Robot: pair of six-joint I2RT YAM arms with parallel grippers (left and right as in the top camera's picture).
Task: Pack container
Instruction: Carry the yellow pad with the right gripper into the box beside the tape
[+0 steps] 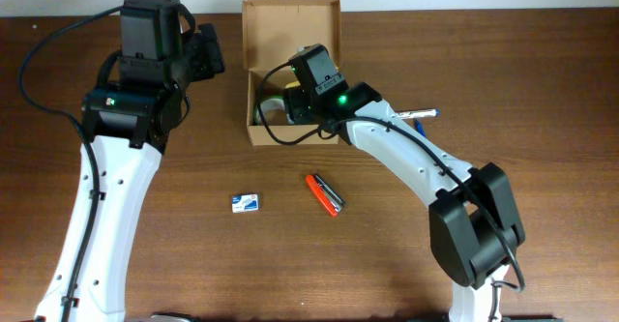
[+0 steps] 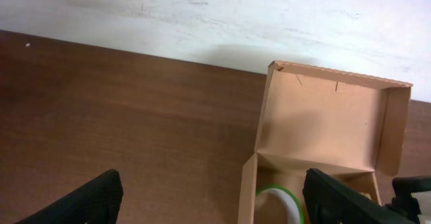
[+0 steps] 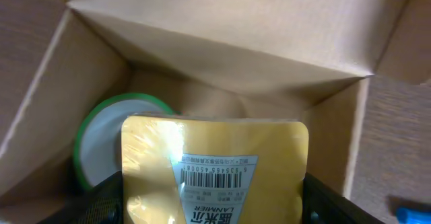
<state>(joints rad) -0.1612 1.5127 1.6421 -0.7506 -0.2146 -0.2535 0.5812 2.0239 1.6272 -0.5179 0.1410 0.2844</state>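
The container, a tan cardboard box (image 1: 290, 17) with its flap lid open toward the far side, stands at the back middle of the table. My right gripper (image 1: 282, 105) reaches into it and is shut on a yellow packet (image 3: 214, 158) with a barcode label, held well above the box floor. A green-rimmed tape roll (image 3: 108, 140) lies in the box to the packet's left. My left gripper (image 2: 215, 207) is open and empty, hovering left of the box (image 2: 323, 123). The tape roll (image 2: 279, 198) also shows in the left wrist view.
On the table in front of the box lie an orange battery and a dark battery (image 1: 325, 193) and a small white and blue box (image 1: 246, 202). A silver and blue pen (image 1: 418, 115) lies right of the box, partly under my right arm.
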